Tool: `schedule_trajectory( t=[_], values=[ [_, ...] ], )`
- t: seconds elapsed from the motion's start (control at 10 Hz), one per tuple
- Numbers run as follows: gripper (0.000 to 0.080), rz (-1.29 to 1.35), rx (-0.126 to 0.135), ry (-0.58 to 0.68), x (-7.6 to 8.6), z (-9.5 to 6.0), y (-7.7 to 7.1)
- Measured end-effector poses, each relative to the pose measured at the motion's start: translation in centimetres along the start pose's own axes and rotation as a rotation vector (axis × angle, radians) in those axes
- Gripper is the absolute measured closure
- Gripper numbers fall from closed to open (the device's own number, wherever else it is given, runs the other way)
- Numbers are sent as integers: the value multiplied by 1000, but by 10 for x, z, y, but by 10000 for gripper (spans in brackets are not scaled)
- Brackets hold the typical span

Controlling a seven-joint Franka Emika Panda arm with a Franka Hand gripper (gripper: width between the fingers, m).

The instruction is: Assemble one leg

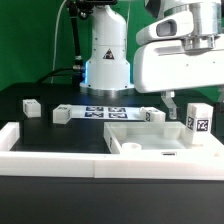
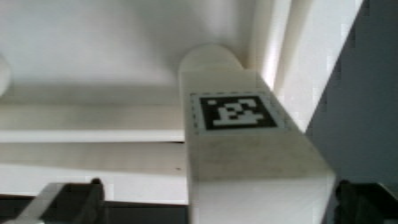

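The leg [image 1: 198, 120] [image 2: 240, 130] stands upright at the exterior view's right, tag facing out, in the near right corner of the white rimmed panel [image 1: 150, 141]. Whether its foot rests on the panel I cannot tell. The pincer [image 1: 188, 105] [image 2: 214, 205] hangs over it, spread wide, one finger [image 1: 170, 103] just beside the leg with a gap showing, gripping nothing. The marker board [image 1: 105, 111] lies near the arm's base [image 1: 107, 65], with three small white blocks [image 1: 60, 114] around it.
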State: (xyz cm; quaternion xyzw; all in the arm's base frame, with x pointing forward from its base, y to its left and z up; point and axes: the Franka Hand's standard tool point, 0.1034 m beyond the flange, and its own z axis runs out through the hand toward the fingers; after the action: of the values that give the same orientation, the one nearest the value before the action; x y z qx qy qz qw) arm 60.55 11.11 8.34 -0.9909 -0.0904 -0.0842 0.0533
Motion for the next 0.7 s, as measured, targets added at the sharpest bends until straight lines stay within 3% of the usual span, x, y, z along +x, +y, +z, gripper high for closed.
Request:
schedule_trajectory(
  t=[0.2,0.4,0.6,0.7],
  values=[
    [151,9,26,-123,-3,-1,-4],
    [151,9,32,-153,-6,1,-4],
    [443,9,32,-154,-6,1,-4],
    [443,10,31,-154,-6,1,-3]
  ],
)
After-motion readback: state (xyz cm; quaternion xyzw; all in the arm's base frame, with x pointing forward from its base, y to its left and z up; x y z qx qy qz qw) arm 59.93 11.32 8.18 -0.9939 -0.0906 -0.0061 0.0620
